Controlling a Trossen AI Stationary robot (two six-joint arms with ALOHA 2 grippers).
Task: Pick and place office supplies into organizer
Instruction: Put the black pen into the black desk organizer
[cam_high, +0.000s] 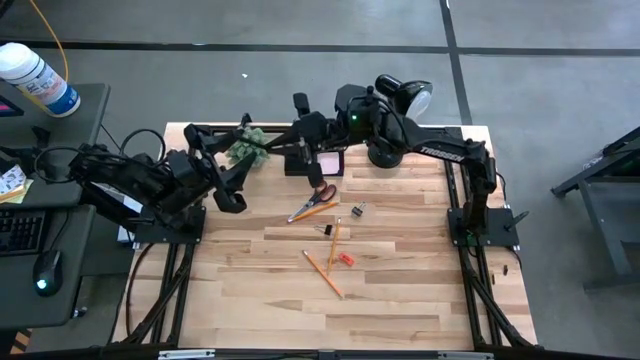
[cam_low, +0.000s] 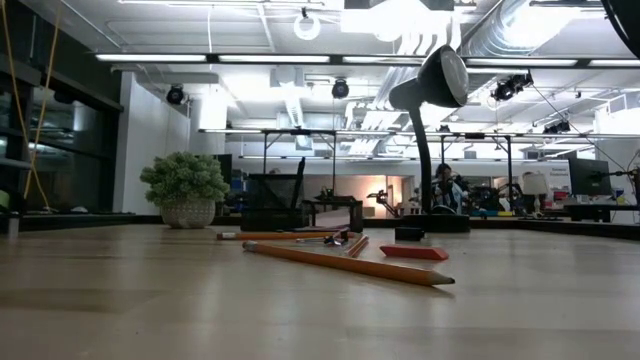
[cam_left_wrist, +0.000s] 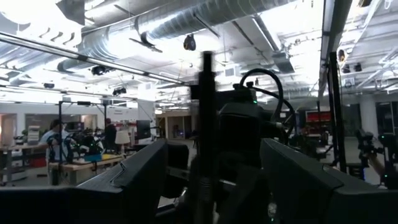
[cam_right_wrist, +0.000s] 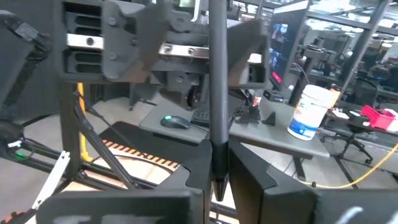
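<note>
My right gripper (cam_high: 297, 128) (cam_right_wrist: 216, 168) is raised over the table's far side, shut on a dark pen (cam_right_wrist: 217, 81). The pen also shows in the left wrist view (cam_left_wrist: 206, 124). My left gripper (cam_high: 240, 165) (cam_left_wrist: 217, 186) faces it, open, above the green plant (cam_high: 245, 146). The pen stands in line with the gap between the left fingers, and I see no touch. The black organizer (cam_high: 298, 163) (cam_low: 275, 200) stands under the grippers beside a pink pad (cam_high: 328, 163). Orange-handled scissors (cam_high: 312, 202), pencils (cam_high: 322, 272) (cam_low: 345, 262), a red eraser (cam_high: 346, 259) (cam_low: 413, 252) and a clip (cam_high: 358, 209) lie flat mid-table. My right gripper pinches the pen between its two fingers (cam_right_wrist: 186, 180), near the pen's tapered lower end (cam_right_wrist: 217, 158). The fingers come level from the table's right and lie across the pen. The pen stands upright, tip down, lifted clear of the table.
A black desk lamp (cam_high: 400, 100) (cam_low: 430, 90) stands at the far right behind the right arm. The nearest strip of the wooden table (cam_high: 400, 300) is bare wood. A desk with a bottle (cam_high: 35, 75) and a mouse (cam_high: 45, 272) lies beyond the table's left edge.
</note>
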